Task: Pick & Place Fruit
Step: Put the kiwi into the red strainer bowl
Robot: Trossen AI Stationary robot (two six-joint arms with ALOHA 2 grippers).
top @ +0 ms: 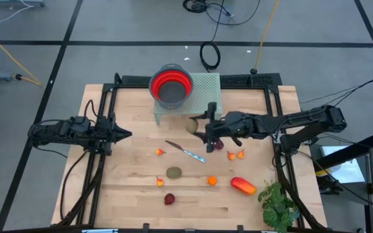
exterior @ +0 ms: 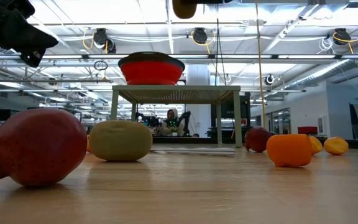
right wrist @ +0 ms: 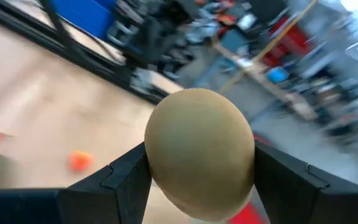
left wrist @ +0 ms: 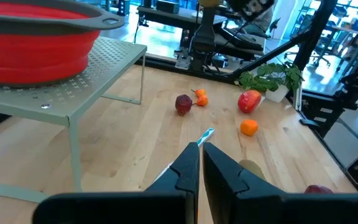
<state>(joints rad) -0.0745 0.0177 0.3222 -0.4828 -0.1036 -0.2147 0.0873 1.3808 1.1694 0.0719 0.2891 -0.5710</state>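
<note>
The fruit lies mostly scattered on the bench (top: 128,194), but one olive-brown oval (right wrist: 199,152) is clamped between the fingers of the right tool (top: 203,127), lifted above the wood just beside the green perforated stand (top: 206,87). On that stand sits a red bowl (top: 171,84). Below the right tool a dark red round piece (top: 218,144) rests near two tiny orange pieces (top: 236,155). Toward the middle lie a thin silver knife (top: 185,151), another olive-brown piece (top: 174,172), an orange piece (top: 212,180), a second dark red one (top: 169,199) and the longer red-orange piece (top: 243,186), next to what looks like a leafy plant (top: 277,204). The left tool (top: 125,134), fingers together and holding nothing, waits over the bench's left side.
</note>
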